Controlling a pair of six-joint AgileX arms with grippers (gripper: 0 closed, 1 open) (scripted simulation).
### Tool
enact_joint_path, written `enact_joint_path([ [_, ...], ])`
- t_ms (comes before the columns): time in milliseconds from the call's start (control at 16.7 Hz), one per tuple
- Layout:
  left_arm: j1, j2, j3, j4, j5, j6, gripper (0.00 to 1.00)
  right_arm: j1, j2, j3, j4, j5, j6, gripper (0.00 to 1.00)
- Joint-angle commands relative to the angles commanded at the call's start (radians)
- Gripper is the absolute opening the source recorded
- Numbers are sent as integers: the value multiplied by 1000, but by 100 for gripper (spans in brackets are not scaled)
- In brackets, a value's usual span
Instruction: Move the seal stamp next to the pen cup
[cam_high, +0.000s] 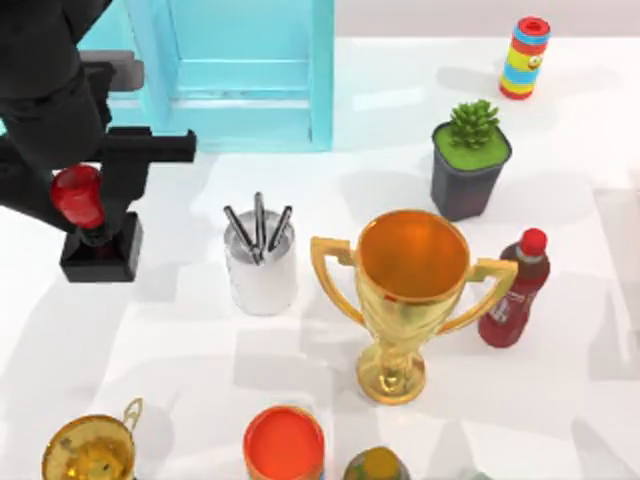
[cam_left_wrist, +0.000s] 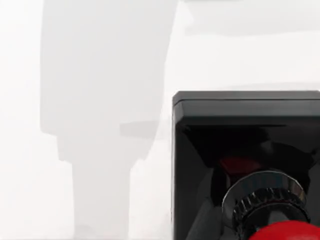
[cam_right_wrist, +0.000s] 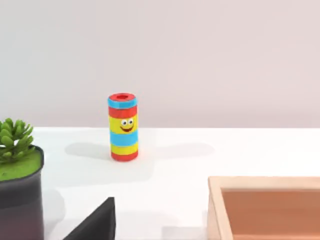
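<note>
seal stamp (cam_high: 92, 235): black square block base, glossy round red knob, ribbed metal collar under the knob; upright at the white bench's (cam_high: 560, 380) left side, left of the pen cup (cam_high: 260, 268) with a gap between. left hand (cam_high: 88, 205) at the knob; grip state cannot be told. pen cup: white-silver cylinder, three dark metallic pens. no legible writing.

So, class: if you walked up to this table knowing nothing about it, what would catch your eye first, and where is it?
Probably the big gold trophy at the centre, with the pen cup just to its left. Next, at the table's left, the black left gripper is at the red knob of the seal stamp. The bright striped smiley cylinder stands alone at the far right corner.
</note>
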Motion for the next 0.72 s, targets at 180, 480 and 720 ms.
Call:
enact_joint_path([
  [180,-9,99,93,6,0,-6,0,0,0,0,0,0,0,100],
  [480,-22,283,252,29,1,-16,0,0,0,0,0,0,0,100],
  [720,-23,295,264,31,1,-17,0,0,0,0,0,0,0,100],
])
